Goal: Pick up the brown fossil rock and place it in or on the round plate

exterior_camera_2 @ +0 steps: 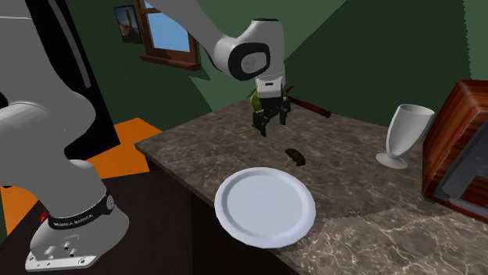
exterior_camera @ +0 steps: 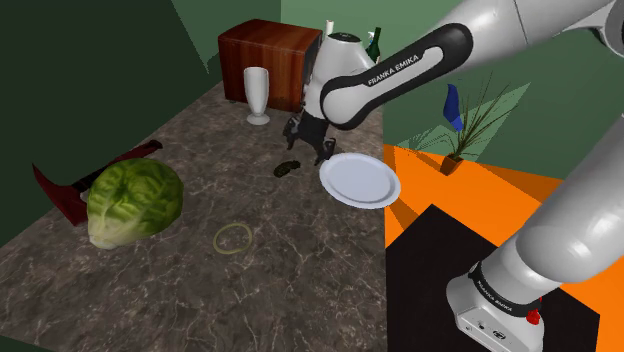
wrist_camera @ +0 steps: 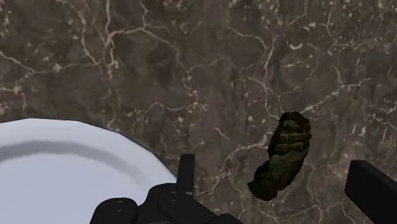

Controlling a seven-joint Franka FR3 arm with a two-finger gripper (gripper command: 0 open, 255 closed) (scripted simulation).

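My gripper [exterior_camera_2: 270,125] hangs wide open and empty over the marbled countertop [wrist_camera: 191,63], where the brown fossil rock [wrist_camera: 283,156] lies just beside the white round plate [wrist_camera: 57,172] (hard, knobbly, likely light, I judge), best pinched across its narrow middle.

The white arm [exterior_camera_2: 244,53] reaches forward, its black pincer [exterior_camera_2: 270,123] pointing straight down, fingers apart.

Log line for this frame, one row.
phase: pre-grasp | gripper: open, hovering over fossil rock | rock: lying on marble counter, untouched | round plate: beside rock, not yet loaded
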